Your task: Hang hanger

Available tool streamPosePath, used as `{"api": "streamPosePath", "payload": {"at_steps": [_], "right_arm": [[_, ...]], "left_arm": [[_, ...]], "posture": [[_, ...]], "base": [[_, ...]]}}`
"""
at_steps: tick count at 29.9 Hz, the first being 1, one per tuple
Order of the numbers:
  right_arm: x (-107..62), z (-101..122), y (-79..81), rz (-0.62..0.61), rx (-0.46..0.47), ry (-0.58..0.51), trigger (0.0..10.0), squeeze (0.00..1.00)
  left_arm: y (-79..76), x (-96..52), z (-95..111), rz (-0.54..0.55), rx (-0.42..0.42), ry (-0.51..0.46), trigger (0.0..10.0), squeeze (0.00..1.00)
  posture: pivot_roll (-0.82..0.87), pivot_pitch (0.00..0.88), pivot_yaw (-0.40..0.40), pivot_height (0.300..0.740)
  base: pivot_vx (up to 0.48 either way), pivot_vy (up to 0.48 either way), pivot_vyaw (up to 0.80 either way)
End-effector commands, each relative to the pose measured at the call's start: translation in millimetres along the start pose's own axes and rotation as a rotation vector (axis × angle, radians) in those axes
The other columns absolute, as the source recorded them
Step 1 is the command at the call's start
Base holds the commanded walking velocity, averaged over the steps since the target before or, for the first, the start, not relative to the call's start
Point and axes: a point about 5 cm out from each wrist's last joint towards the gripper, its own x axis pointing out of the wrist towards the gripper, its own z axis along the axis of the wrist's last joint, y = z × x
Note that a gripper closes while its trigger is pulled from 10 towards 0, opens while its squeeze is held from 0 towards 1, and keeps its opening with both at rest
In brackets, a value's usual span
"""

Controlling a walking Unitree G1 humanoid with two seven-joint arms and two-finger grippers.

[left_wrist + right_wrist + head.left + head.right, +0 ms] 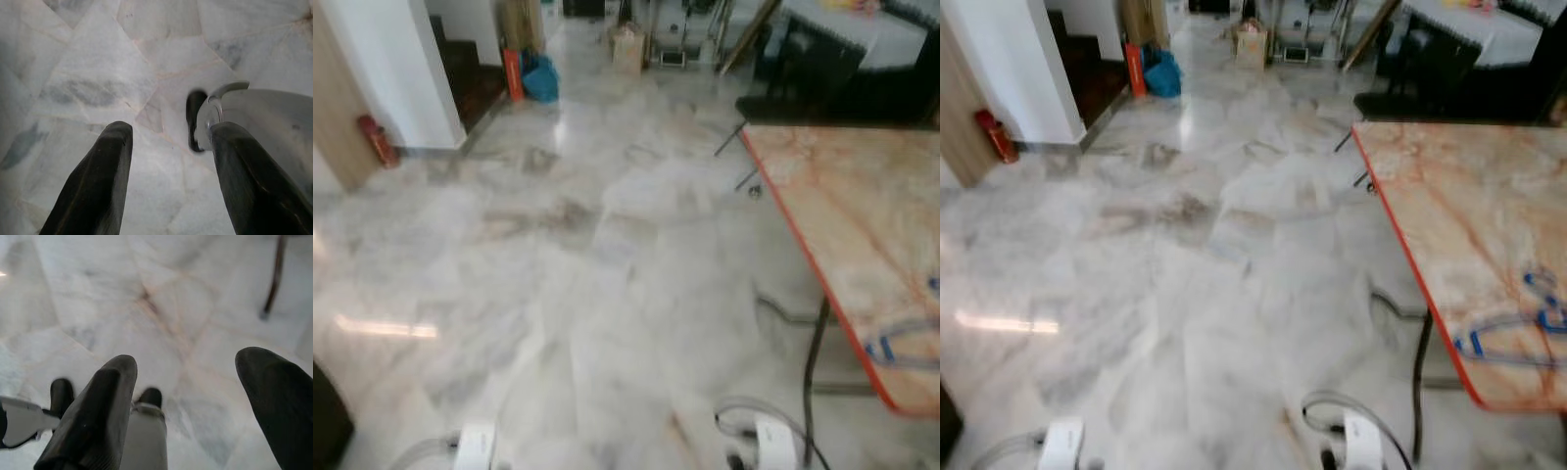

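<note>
We stand on a pale marble floor (pixel 587 294), both arms hanging low. Our left claw (pixel 166 161) is released, its fingers spread over bare tiles beside the robot's silver leg (pixel 264 117). Our right claw (pixel 195 396) is likewise released and grasps nothing. To our right runs a marbled tabletop (pixel 1469 235) with an orange rim, and a blue hanger (pixel 1513 333) lies flat on it near the close corner. Beyond the tabletop stands a dark chair (pixel 822 83). Ahead, a red fire extinguisher (pixel 375 139) leans by a white pillar (pixel 396 69), with a blue bag (pixel 540 78) and a brown paper bag (pixel 628 49) further off.
</note>
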Motion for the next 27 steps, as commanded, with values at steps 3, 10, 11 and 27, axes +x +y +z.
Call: {"api": "streamPosePath", "payload": {"at_steps": [3, 10, 11, 27], "right_arm": [[-4.1, -17.3, 20.1, 0.08, 0.329, -0.02, 10.0, 0.0], [-3.8, -16.1, 20.8, 0.084, 0.326, -0.023, 10.0, 0.0], [-3.8, -16.1, 20.8, 0.084, 0.326, -0.023, 10.0, 0.0], [-3.8, -16.4, 19.9, 0.078, 0.327, -0.019, 10.0, 0.0]], "left_arm": [[-11.0, 6.5, 42.8, -0.16, 0.243, -0.035, 10.0, 0.0], [-11.7, 6.3, 42.9, -0.165, 0.248, -0.042, 10.0, 0.0], [-11.7, 6.3, 42.9, -0.165, 0.248, -0.042, 10.0, 0.0], [-12.3, 6.5, 43.6, -0.166, 0.244, -0.04, 10.0, 0.0]], "posture": [[-0.1, 0.054, 0.063, 0.74], [-0.1, 0.037, 0.064, 0.74], [-0.1, 0.037, 0.064, 0.74], [-0.1, 0.061, 0.059, 0.74]], "base": [[-0.274, 0.0, 0.0], [-0.231, 0.0, 0.0], [0.0, 0.0, 0.0], [0.0, 0.0, 0.0]]}}
